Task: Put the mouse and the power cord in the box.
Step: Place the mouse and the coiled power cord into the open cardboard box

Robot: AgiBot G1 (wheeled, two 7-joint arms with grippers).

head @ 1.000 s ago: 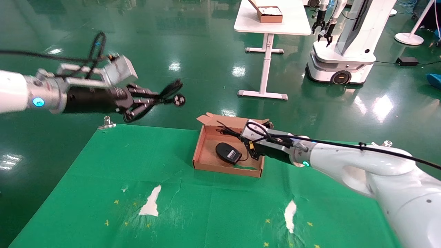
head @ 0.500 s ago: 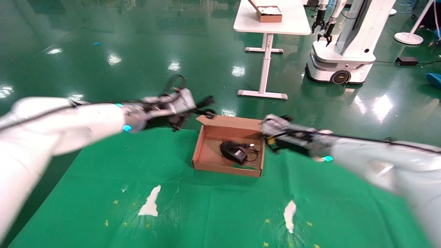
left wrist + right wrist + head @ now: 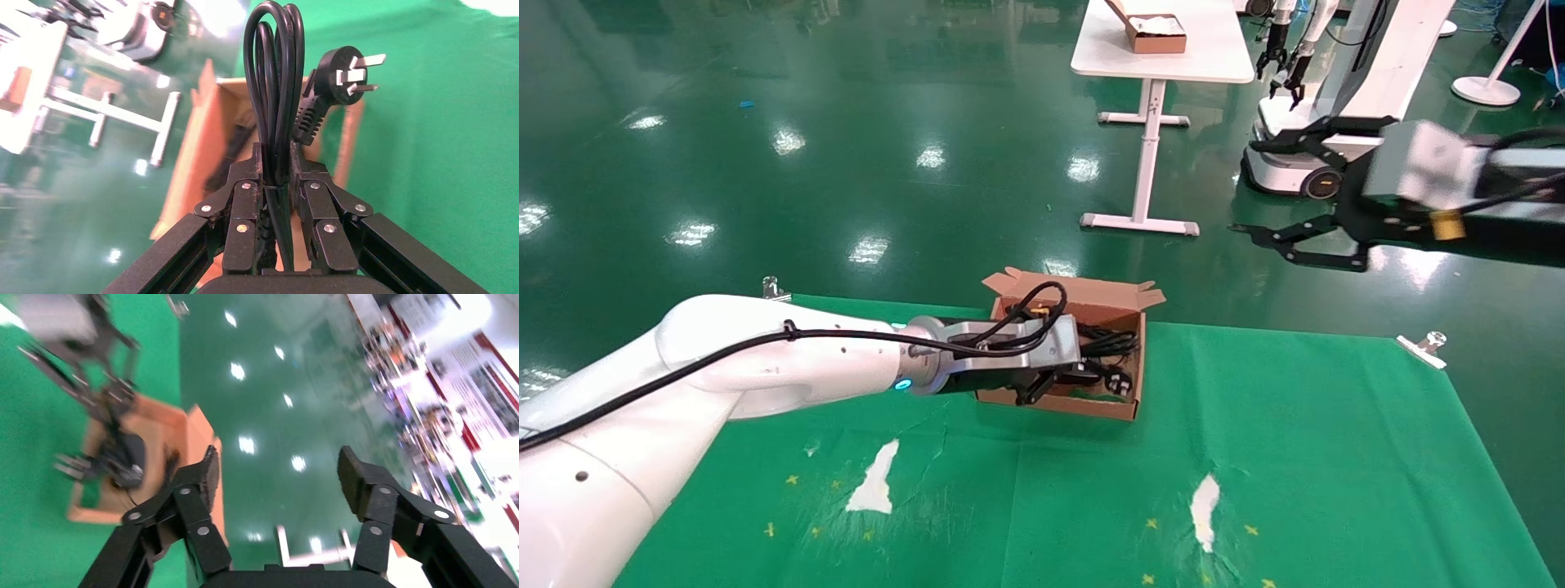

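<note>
Swung my left gripper [image 3: 275, 177] down into the box [image 3: 1128, 306], clamped on the cord [image 3: 273, 92] for the drop; right gripper [image 3: 1283, 192] lifted clear, fingers apart.

Table [image 3: 1295, 457] was covered by green cloth [image 3: 1042, 490], clamped at far corners by metal clips [image 3: 1424, 346] (one at each far corner). Cloth was marked by white torn patches [image 3: 876, 482] and small yellow crosses [image 3: 793, 478] near front edge. Box [image 3: 1050, 402] was set directly on cloth near far edge, at centre, flap lid open. Beyond table, glossy green floor [image 3: 846, 147] was seen.
</note>
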